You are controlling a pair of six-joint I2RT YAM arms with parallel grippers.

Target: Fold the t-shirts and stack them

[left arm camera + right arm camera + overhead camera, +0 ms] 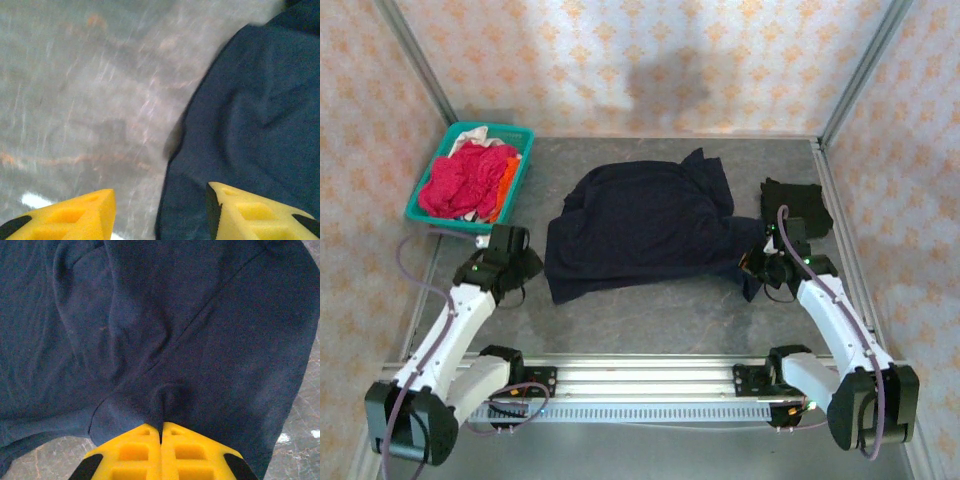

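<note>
Nearest me, at the bottom of the overhead view, the two arms reach up from their rail onto the grey desk [650, 310]. The left pincer [510, 255] sits at the left of the frame, just beside the lower-left edge of the navy t-shirt [640, 225]. Its wrist view shows the left pincer [160, 220] with its yellow fingers [75, 215] roughly half apart and nothing gripped between them, one finger over bare desk [75, 100] and the other over the hem of the navy cloth [250, 125]. At the right of the frame the right pincer [765, 268] is at the shirt's lower-right corner. From its own camera the right pincer [161, 450] is squeezed together on a small pinched fold of the navy t-shirt [175, 340], which spreads rumpled above it. That shirt lies loosely in the middle of the desk. Further back, at the right, a black t-shirt [798, 205] lies folded into a square, just beside the navy one. At the far left a teal basket [420, 205] holds a magenta-red t-shirt [460, 180] with an orange one [507, 180] tucked along its right side.
</note>
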